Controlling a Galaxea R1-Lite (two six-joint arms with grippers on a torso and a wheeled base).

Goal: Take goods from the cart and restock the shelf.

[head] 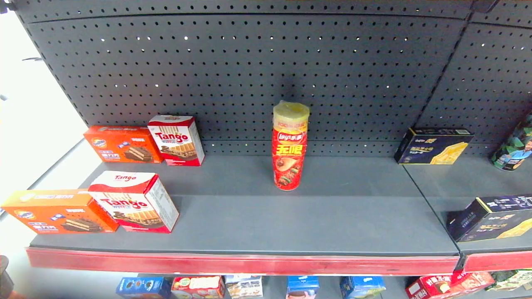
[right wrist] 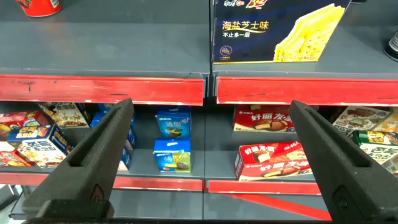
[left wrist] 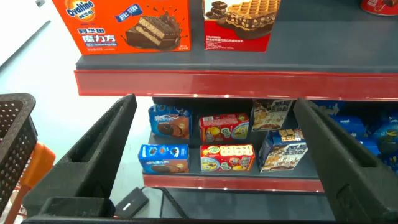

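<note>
The shelf [head: 332, 216] is dark grey with a glossy red front strip [head: 241, 262]. The back panel [head: 232, 62] is dark grey too, patterned with a regular grid of small holes. The chip can [head: 290, 146] is red with yellow lettering and a pale yellow lid. The 2 orange boxes [head: 122, 144] carry brown pictures, the 2 wafer boxes [head: 177, 140] are red and white, and the 2 dark boxes [head: 432, 146] are navy with yellow. The left gripper [left wrist: 214, 106] and right gripper [right wrist: 211, 104] are black.

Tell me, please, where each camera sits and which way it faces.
Head view: on the head, looking down at the upper shelf and chip can.
Left wrist view: on that wrist, facing the lower shelf past the open left gripper.
Right wrist view: likewise, past the open right gripper.
Shared: head and left wrist views show the front orange box.
</note>
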